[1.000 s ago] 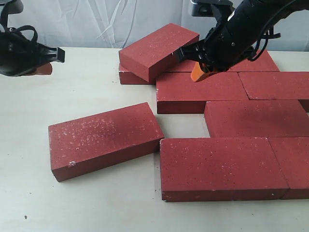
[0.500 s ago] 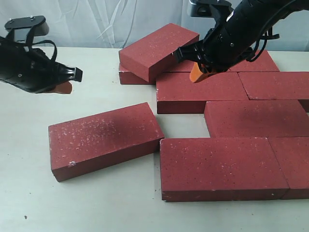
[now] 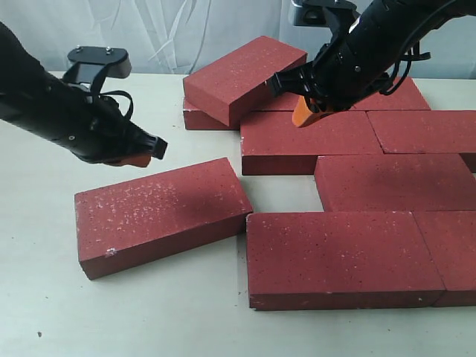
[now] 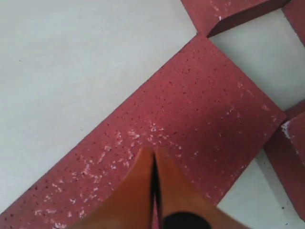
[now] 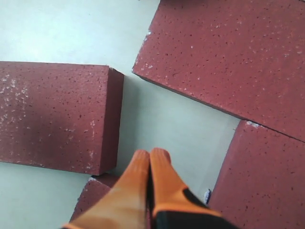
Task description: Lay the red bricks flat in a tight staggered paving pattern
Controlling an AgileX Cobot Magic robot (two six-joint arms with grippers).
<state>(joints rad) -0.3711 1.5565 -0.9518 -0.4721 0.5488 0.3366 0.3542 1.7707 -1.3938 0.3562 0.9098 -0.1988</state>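
- The left tool (image 3: 146,154), fingers pressed together and holding nothing, hovers just above the loose brick (image 3: 160,216), which lies askew at 9 o'clock of the paved bricks (image 3: 338,256).
- The right tool (image 3: 303,113), likewise closed and empty, hangs beside the tilted brick (image 3: 242,74) at 11 o'clock.
- I'd judge the loose brick is next: push it toward 3 o'clock, squaring it.

No text, label or number is readable — anywhere

Your exterior cam looks obliquely down across the table (image 3: 134,320); wrist cams face down, close. Exterior and left wrist share the loose brick (image 3: 160,212).
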